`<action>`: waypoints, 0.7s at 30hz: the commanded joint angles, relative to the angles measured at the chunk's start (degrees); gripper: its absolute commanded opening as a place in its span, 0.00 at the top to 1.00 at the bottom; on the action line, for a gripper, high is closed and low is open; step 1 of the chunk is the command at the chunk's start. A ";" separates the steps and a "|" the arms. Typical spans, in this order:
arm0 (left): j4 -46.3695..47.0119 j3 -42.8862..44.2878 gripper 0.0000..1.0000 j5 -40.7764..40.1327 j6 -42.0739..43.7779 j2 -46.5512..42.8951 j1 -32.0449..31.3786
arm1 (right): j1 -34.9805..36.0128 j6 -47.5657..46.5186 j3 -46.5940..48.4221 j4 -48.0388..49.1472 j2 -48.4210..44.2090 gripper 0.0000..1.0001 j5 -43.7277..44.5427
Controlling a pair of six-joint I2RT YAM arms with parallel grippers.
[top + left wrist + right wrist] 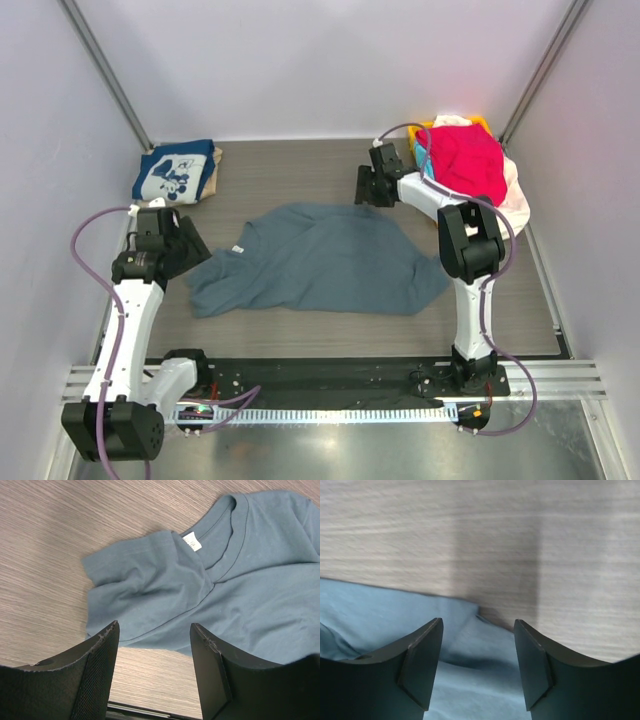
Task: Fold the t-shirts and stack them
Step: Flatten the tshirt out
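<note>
Left gripper [152, 630] released, empty, well above a sleeve of the slate blue-grey t-shirt [320, 260], which lies rumpled mid worktop [290, 175]. Right gripper [477, 625] released too, over its far edge. Folded navy t-shirt [175, 172] far left; red t-shirt [468, 160] heaped far right.

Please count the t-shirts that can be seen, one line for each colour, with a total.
Slate blue-grey t-shirt: 1
Navy t-shirt: 1
Tan t-shirt: 1
Red t-shirt: 1
Cream t-shirt: 1
Turquoise t-shirt, only a sliver showing: 1
Total: 6
</note>
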 commanded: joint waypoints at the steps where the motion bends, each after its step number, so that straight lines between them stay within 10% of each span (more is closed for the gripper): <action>1: 1.25 0.80 0.40 1.53 0.67 -1.02 0.41 | 0.62 0.21 3.22 0.64 1.64 0.37 -0.29; 11: 1.60 0.71 0.40 2.85 0.93 -0.93 1.82 | 1.24 0.04 2.34 0.55 3.14 0.59 0.68; 16: 1.60 0.62 0.40 2.94 0.93 -0.76 2.26 | 1.24 -0.14 2.52 0.47 3.49 0.96 0.59; 21: 1.61 0.71 0.40 2.94 1.02 -0.49 2.70 | 1.32 -1.01 4.27 -1.46 -0.37 0.99 3.48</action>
